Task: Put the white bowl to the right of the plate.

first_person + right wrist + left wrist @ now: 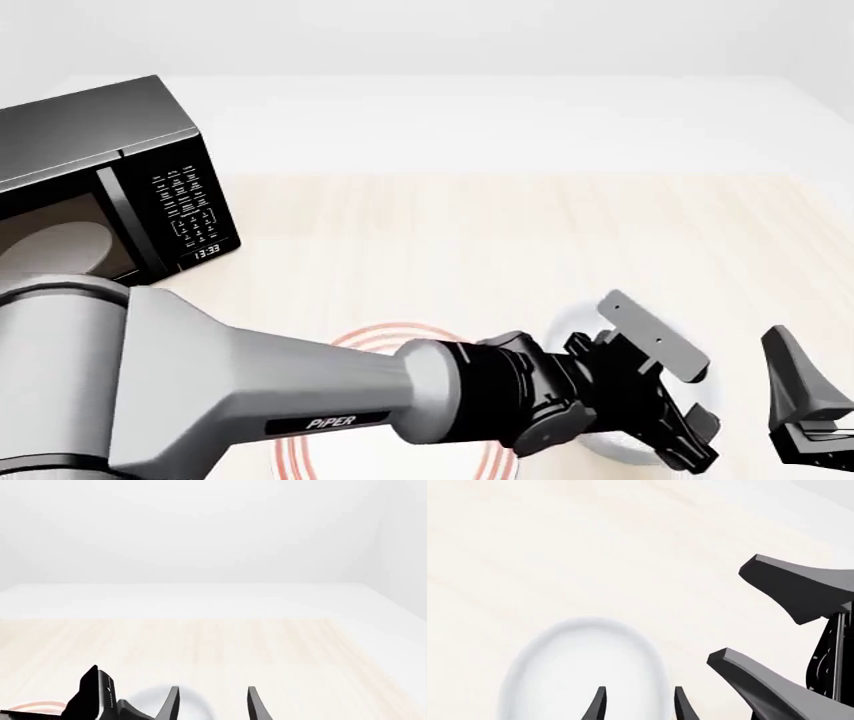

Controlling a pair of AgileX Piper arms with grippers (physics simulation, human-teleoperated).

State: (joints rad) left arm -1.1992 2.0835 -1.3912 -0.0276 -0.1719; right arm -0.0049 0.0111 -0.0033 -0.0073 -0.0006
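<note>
From the front camera I see my left gripper (663, 420) reaching across over the white bowl (617, 446), which sits on the pale wooden table (534, 240) just right of the plate (400, 332), mostly hidden beneath the arm. In the left wrist view the fingertips (599, 705) stand narrowly apart over the bowl's rim, gripping nothing I can make out. My right gripper (807, 405) hangs near the bowl's right side, fingers parted and empty, and a microwave (107, 190) stands far left.
</note>
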